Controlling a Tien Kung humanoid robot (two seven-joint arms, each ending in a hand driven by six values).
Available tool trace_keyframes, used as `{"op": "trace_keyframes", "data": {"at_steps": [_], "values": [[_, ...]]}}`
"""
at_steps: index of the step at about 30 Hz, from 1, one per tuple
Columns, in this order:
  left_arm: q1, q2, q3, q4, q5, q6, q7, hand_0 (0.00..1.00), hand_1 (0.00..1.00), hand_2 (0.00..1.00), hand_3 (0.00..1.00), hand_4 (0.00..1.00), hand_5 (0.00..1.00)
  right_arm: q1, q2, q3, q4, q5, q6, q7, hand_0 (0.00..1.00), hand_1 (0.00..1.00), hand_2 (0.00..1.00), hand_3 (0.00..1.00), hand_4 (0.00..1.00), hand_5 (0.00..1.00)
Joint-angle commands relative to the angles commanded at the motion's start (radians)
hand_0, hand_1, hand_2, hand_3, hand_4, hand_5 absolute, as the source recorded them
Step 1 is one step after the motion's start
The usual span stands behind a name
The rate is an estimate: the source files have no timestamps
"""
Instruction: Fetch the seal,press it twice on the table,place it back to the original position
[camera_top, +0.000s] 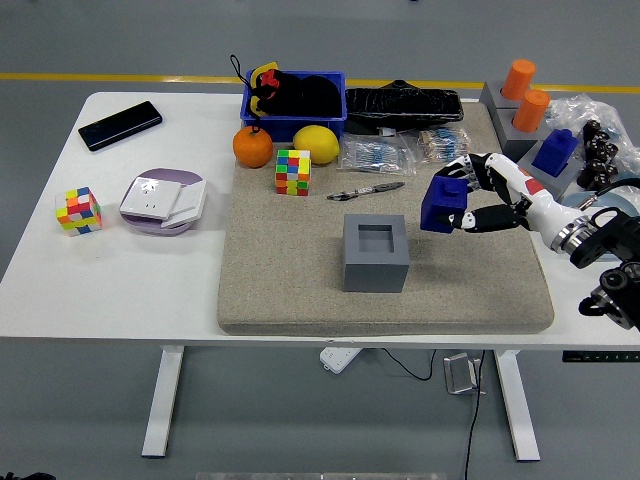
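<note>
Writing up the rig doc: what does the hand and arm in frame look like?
Only the right arm shows. Its hand has five fingers, black with white segments, and a white back bearing a small red mark. A silver metal ring forms the wrist, and behind it the forearm is black and blocky, with round joint housings. A loose black cable is visible by the wrist.

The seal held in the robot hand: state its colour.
Dark blue; the block-shaped seal shows in the head view, gripped by the right robot hand.
</note>
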Motion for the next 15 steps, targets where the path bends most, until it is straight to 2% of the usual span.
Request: {"op": "trace_keyframes", "data": {"at_steps": [8,15], "values": [[-0.001,0.000,0.000,0.000,-0.001,0.000,0.000,0.724,0.695,0.682,0.750,0.696,0.249,0.033,0.018,-0.057,0.019,0.044,0.046,-0.028,0.541,0.405,0.419,0.421,0.789,0.002],[-0.003,0.000,-0.007,0.000,0.011,-0.001,0.003,0.724,0.695,0.682,0.750,0.696,0.249,0.070,0.036,-0.110,0.003,0.062,0.054,-0.026,0.541,0.405,0.418,0.421,0.788,0.002]]}}
